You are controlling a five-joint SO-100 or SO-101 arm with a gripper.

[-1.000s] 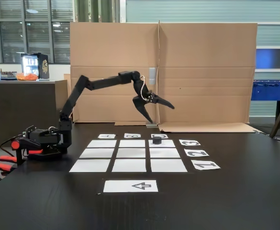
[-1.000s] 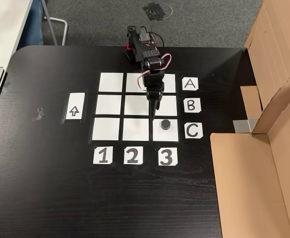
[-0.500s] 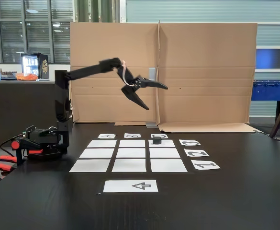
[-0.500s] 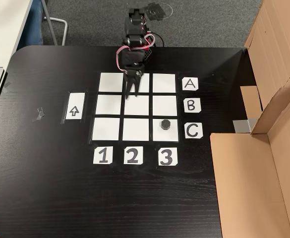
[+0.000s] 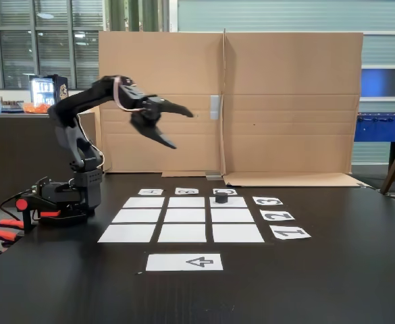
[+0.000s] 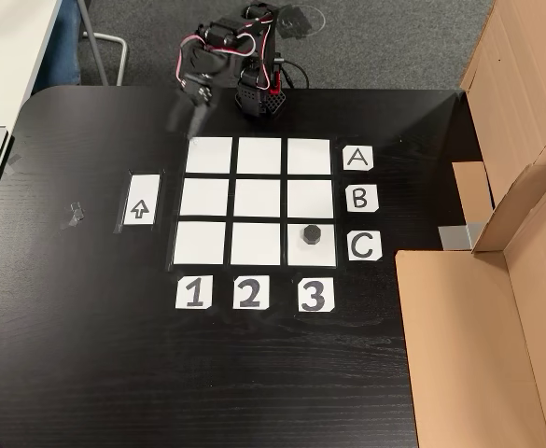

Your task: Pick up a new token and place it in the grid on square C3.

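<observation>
Fixed view: token well apart from hand.

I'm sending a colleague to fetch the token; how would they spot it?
On the black table, find the three-by-three grid of white paper rectangles. The small black cylindrical token sits on the corner rectangle beside the "C" and "3" cards, the only occupied cell.

The gripper is motion-blurred in a fixed view; its jaw spacing cannot be read there. The cardboard panel, well apart from the gripper, is cut off by the frame edge.
</observation>
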